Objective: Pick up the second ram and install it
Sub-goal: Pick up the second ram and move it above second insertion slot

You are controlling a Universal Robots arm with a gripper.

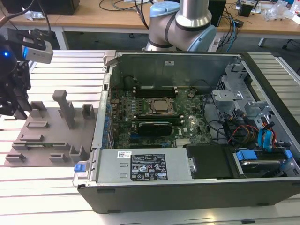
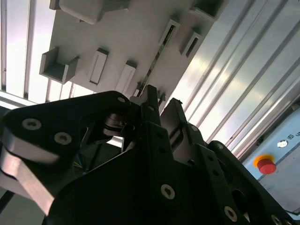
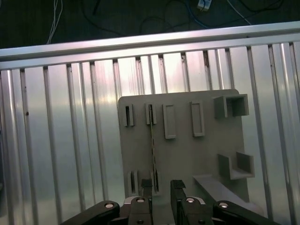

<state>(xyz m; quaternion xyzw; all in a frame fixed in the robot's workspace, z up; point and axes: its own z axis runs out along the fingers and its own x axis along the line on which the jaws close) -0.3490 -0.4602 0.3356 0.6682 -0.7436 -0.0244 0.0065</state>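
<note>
The pick-up half of the task is only just getting under way, and none of the fitting is showing as done. The second ram (image 3: pixel 152 145) is standing on edge in its slots on the grey holder plate (image 3: pixel 197 154). That plate is lying on the ribbed bench (image 3: pixel 61 140), to the exterior view's left of the open computer case (image 1: pixel 187 173). The hand (image 3: pixel 161 187) is hanging well above one end of the strip with its fingers (image 3: pixel 177 187) spread. The strip is still well below the fingers, not between them. Nothing is being pinched or lifted yet. Carrying the strip across to the motherboard (image 1: pixel 187 124) and seating it near the processor socket (image 1: pixel 157 107) is all remaining, as I judge it.
</note>
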